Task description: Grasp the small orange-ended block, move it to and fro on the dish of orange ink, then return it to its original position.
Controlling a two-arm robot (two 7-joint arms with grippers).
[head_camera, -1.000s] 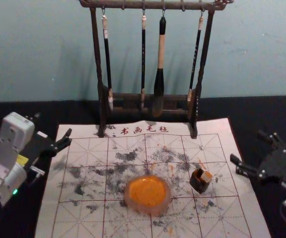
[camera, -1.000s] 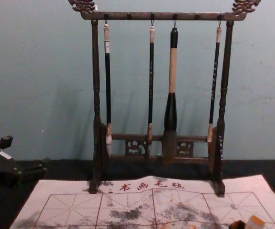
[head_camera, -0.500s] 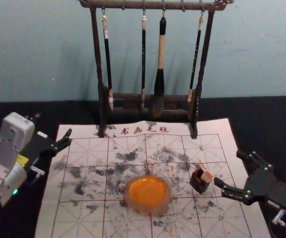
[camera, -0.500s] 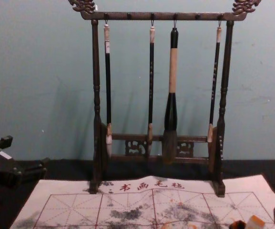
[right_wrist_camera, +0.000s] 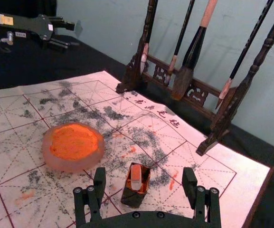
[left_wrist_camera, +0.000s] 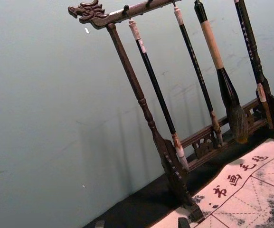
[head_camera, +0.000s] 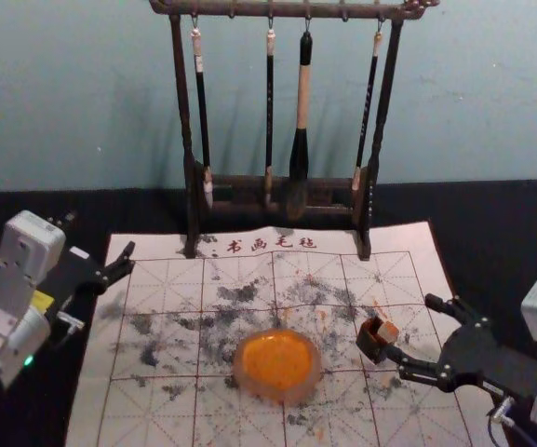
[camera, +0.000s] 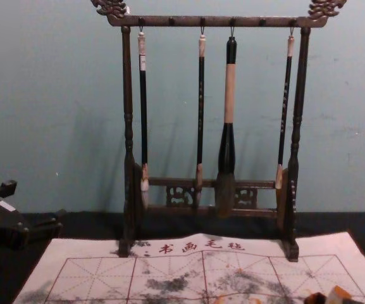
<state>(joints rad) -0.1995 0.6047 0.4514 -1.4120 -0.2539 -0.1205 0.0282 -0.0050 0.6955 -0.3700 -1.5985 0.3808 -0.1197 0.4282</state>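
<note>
While the right gripper (head_camera: 411, 326), fingers spread, lines up with the orange-ended block (head_camera: 388, 331) near the mat's (head_camera: 436, 279) right edge, the grasp probably needs a short advance, then a gentle pinch.

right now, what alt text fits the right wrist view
Open black right gripper facing a small orange-ended block standing in a dark box, beside a round, frosted dish of orange ink on a white gridded mat. A dark wooden brush rack stands behind.

I see the orange-ended block (right_wrist_camera: 136, 173) leaning in a dark box (right_wrist_camera: 133, 199); left of it, a pale, rounded dish (right_wrist_camera: 72, 164) holds orange ink (right_wrist_camera: 73, 141).
</note>
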